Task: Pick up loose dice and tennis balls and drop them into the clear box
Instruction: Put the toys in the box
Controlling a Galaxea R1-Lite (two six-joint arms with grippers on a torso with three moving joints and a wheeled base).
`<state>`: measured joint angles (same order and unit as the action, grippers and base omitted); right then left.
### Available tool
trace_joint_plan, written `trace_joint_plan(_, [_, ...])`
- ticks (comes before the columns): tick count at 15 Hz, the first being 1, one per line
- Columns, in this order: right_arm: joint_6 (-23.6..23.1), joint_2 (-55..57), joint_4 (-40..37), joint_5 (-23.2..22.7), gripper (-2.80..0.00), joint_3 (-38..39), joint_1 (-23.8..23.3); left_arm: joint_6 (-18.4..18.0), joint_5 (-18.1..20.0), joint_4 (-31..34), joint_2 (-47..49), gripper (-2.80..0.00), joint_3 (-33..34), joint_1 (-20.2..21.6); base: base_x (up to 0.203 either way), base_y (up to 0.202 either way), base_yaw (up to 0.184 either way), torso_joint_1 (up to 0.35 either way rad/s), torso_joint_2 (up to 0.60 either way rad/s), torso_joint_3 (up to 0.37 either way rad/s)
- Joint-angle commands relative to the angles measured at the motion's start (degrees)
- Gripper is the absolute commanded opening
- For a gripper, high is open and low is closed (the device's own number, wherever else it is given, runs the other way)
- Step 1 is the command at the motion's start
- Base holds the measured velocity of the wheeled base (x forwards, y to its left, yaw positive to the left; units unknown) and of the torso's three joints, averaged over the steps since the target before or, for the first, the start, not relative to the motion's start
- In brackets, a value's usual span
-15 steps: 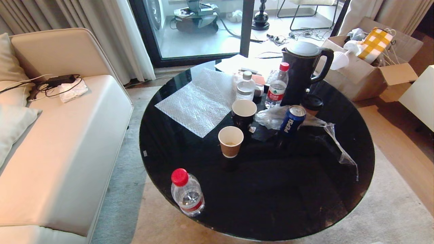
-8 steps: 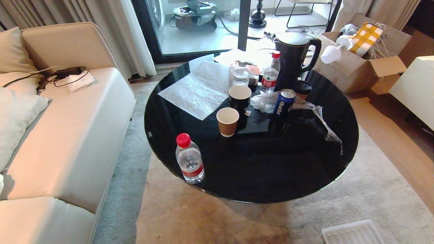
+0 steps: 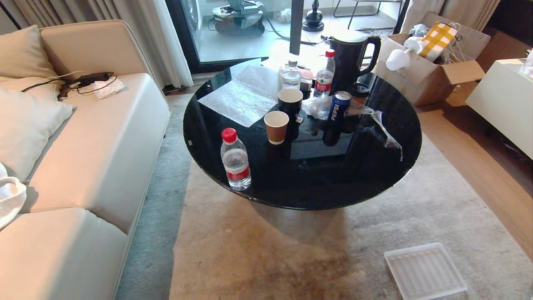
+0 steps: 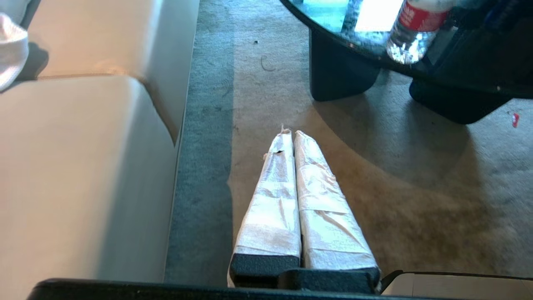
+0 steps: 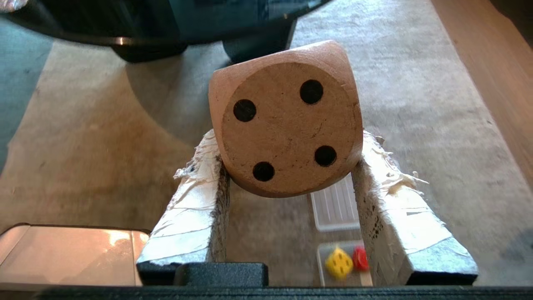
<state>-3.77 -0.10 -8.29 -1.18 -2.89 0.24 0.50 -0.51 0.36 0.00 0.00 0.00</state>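
Holding beige die [image 5: 287, 121] between taped fingers [image 5: 189, 208] of right gripper [image 5: 287, 166], jaws half spread, four-pip face toward wrist camera; carried clear of carpet, presumably for drop.
Showing clear box [image 5: 322, 266] at lower centre of right wrist frame, yellow die [image 5: 339, 262] and red die [image 5: 360, 258] already inside; ribbed lid [image 5: 335, 206] beside it.
Resting left gripper [image 4: 293, 137] pressed closed, empty, above carpet, idle.
No tennis balls seen.

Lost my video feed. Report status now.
Right end effector shut on beige die. Left end effector shut, empty. Clear box on carpet below, yellow die and red die inside. Nothing blocking.
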Motion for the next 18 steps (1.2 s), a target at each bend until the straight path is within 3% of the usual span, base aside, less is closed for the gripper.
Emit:
trace_joint_plan(1, [-0.1,0.0,-0.1,0.0,-2.8,0.0,0.0,0.0,0.0,0.0,0.0,-2.8,0.0,0.0,-0.189,0.0,-0.006,0.004,0.0,0.003])
trace_joint_plan(5, [-0.1,0.0,-0.1,0.0,-2.8,0.0,0.0,0.0,0.0,0.0,0.0,-2.8,0.0,0.0,-0.171,0.0,-0.001,0.0,0.0,0.003])
trace_joint_plan(18, [-0.3,0.0,-0.1,0.0,-2.8,-0.1,0.0,0.0,0.0,0.0,0.0,-2.8,0.0,0.0,0.0,0.0,0.0,0.0,0.0,0.0])
